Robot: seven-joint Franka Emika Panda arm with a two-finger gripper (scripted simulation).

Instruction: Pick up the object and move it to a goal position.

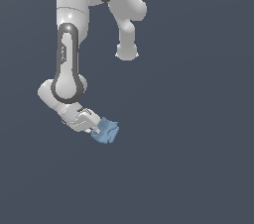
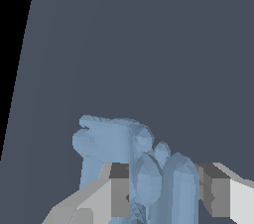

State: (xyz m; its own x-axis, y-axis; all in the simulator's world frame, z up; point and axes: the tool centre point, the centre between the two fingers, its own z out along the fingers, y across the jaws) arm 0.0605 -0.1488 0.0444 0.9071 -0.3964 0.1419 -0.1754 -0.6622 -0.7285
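A: Here, reading the exterior view from its left, which element comes first?

B: The white arm (image 1: 69, 64), folded downward from its upper joints. At its lower end sits the gripper (image 1: 95, 128), angled toward the exterior view's right.

A: And next to the right?

B: The object (image 1: 106, 132), a small light-blue lumpy block. It sits at the gripper's tip, touching the fingers, with most of its bulk projecting beyond them toward the exterior view's right. Around it lies only a uniform dark grey-blue background; whether the block rests on a surface or hangs clear of one cannot be told.

A: What does the wrist view add?

B: Two fingers (image 2: 119, 191) with dark pads flank the object (image 2: 111, 139). Its rounded lobes fill the gap between the pads, and a broader faceted mass extends past the fingertips, away from the camera.

A: So what is the state of the fingers?

B: They are closed against the block, one pad on either side, with no visible gap between pad and blue surface.
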